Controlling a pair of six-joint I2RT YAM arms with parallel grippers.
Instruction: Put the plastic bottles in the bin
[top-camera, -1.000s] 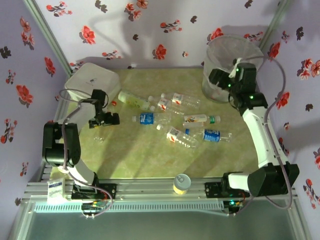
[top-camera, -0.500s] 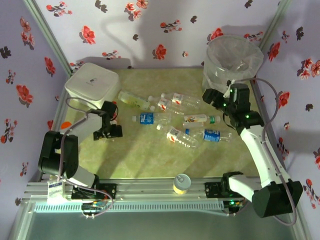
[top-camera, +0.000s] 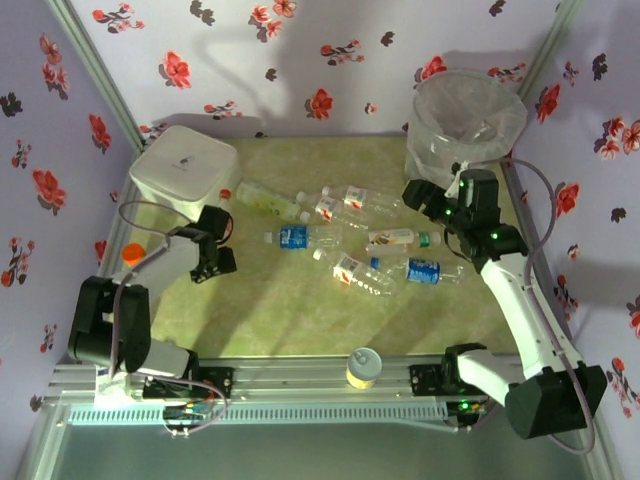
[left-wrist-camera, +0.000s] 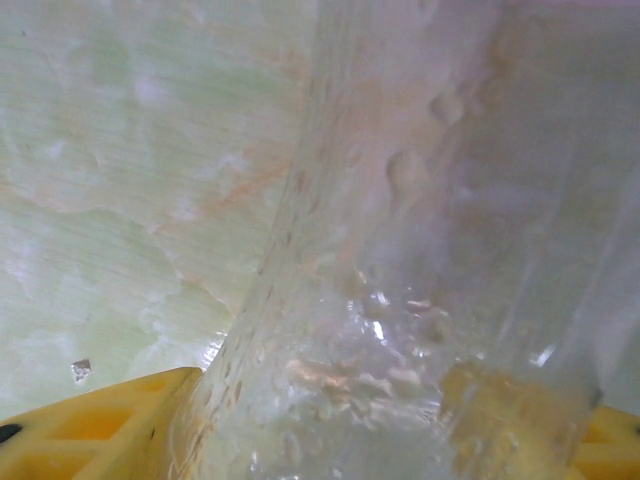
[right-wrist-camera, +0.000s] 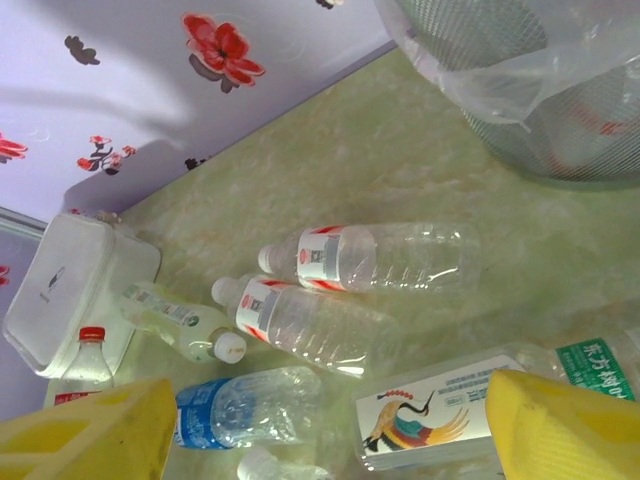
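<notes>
Left arm first: it's folded at the elbow, forearm reaching forward, wrist dipped right down so the left tool (top-camera: 213, 262) sits low on the worktop (top-camera: 290, 320). Close up, its yellow fingers (left-wrist-camera: 90, 430) lie against either side of a clear bottle (left-wrist-camera: 420, 250), so that tool is clenched on it. The bottle is wrinkled and see-through, no label or cap in sight, and it stands between the fingers and runs up away from them.

Now the right arm: stretched long from its base, wrist turned to the left, the right tool (top-camera: 418, 195) is held above the worktop. Its fingers (right-wrist-camera: 565, 425) are spread wide with nothing between them: released, gripping nothing.

Beneath and ahead of that tool lie loose bottles, all on their sides. Two red-labelled ones with white caps sit side by side, one (right-wrist-camera: 390, 258) just beyond the other (right-wrist-camera: 310, 320). A blue-labelled bottle (right-wrist-camera: 245, 405) lies by the tool's left finger. A white-labelled bottle with a crane picture (right-wrist-camera: 440, 410) lies close under the right finger. Further to the left there's a pale green bottle (right-wrist-camera: 180, 320) beside a white box (right-wrist-camera: 70, 290).

The bin (right-wrist-camera: 540, 110) stands just behind the right tool and to its right, in the far corner. It's translucent grey and lined with a clear bag (right-wrist-camera: 470, 75).
</notes>
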